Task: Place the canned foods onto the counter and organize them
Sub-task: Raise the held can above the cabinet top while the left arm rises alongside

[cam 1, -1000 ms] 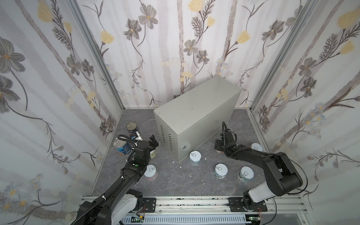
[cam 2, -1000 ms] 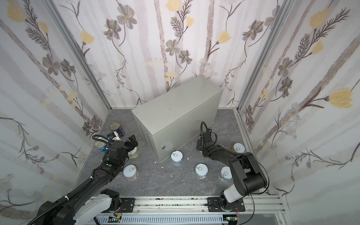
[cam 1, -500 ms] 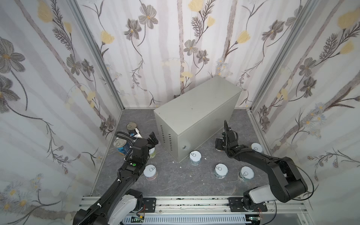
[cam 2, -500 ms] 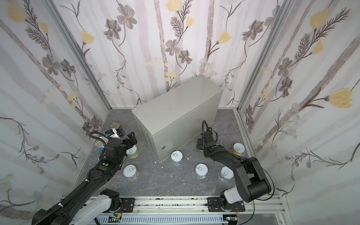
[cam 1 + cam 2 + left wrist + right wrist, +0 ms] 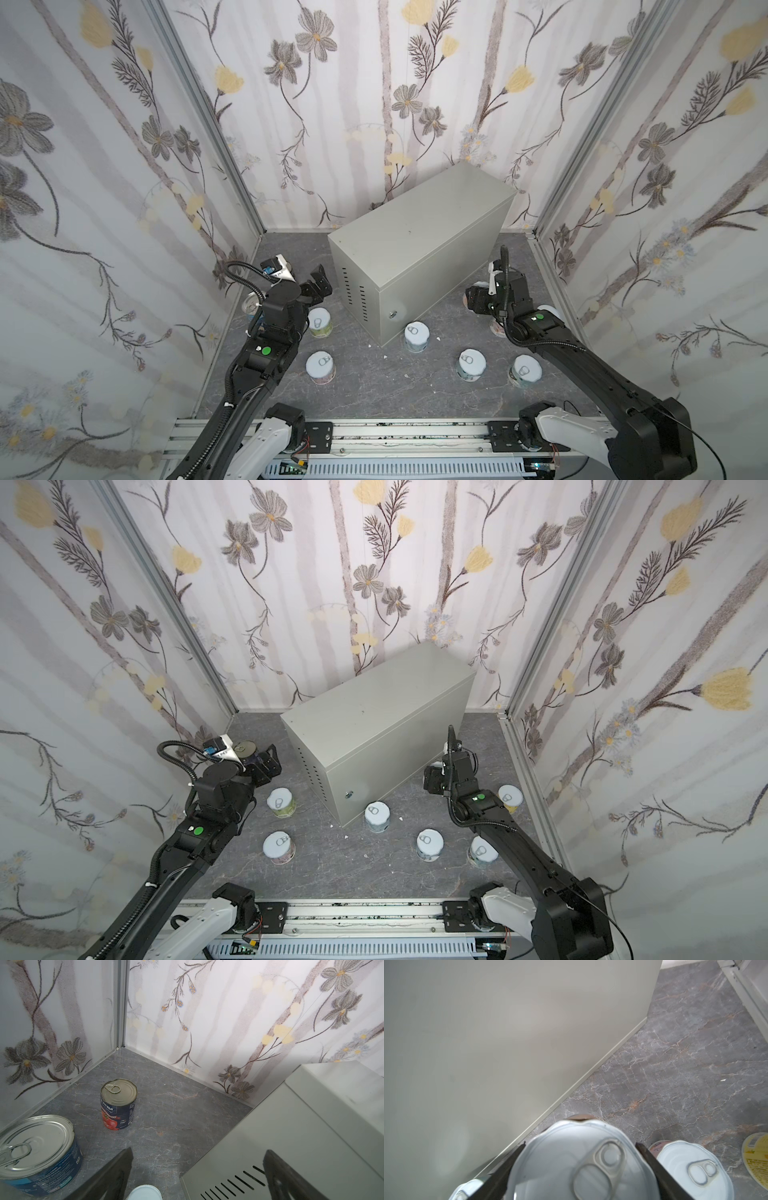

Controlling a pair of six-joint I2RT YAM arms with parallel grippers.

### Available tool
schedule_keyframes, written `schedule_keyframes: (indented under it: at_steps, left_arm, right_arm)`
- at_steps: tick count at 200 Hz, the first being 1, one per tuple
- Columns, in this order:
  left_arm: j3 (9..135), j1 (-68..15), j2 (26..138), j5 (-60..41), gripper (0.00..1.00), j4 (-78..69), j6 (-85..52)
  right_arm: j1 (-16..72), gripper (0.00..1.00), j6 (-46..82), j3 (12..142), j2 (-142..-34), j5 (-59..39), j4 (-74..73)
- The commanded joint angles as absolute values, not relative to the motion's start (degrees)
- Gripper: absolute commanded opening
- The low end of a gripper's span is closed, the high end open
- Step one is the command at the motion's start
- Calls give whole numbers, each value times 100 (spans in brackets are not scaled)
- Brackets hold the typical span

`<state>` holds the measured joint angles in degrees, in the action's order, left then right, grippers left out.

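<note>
Clasping a can [image 5: 575, 1159], right gripper [image 5: 580, 1145] hangs beside counter [image 5: 415, 241]; left gripper [image 5: 198, 1152] gapes.

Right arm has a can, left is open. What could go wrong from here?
1. The held can in the right gripper hangs close to the counter wall; lifting could clip its top edge.
2. Another can stands right beside it; a sideways swing could topple that.
3. The open left gripper hovers near the counter's vented end; reaching forward could strike it.
</note>
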<state>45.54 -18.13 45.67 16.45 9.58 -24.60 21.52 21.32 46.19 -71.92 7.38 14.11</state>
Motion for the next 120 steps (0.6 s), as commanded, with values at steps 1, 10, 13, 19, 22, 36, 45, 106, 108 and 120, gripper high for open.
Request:
schedule_keyframes:
  at_steps: [1, 10, 13, 19, 22, 36, 45, 106, 108, 120]
  left_arm:
    - [4897, -1814, 4613, 1386, 100, 1519, -2232]
    - [5020, -1835, 4619, 1362, 100, 1638, -2166]
    - [5057, -1839, 4617, 1362, 100, 1677, -2141]
    - [5130, -1838, 4623, 1367, 100, 1747, -2098]
    - [5167, -1839, 4622, 1369, 100, 1780, -2078]
    - [5338, -1862, 4612, 1335, 100, 1915, -2007]
    - [5466, -1871, 4621, 1266, 100, 1990, -1980]
    - [6918, -2249, 5285, 962, 100, 2584, -1791]
    - [6963, -2261, 5318, 955, 100, 2602, -1788]
    - [7265, -2369, 5501, 916, 100, 2690, -1734]
  right_arm:
    - [2162, 47, 1961, 4935, -6820, 467, 1967]
    - [2162, 46, 1903, 5036, -6677, 402, 2182]
    - [2162, 46, 1892, 5070, -6633, 384, 2253]
    - [2165, 46, 1860, 5148, -6545, 362, 2393]
    - [2160, 46, 1843, 5181, -6507, 353, 2451]
    - [2166, 46, 1765, 5350, -6344, 334, 2732]
    - [2166, 46, 1709, 5486, -6233, 334, 2907]
    - [2169, 45, 1342, 6931, -6256, 422, 3845]
    - [2170, 45, 1337, 6991, -6264, 422, 3866]
    - [2170, 45, 1278, 7368, -6391, 397, 4020]
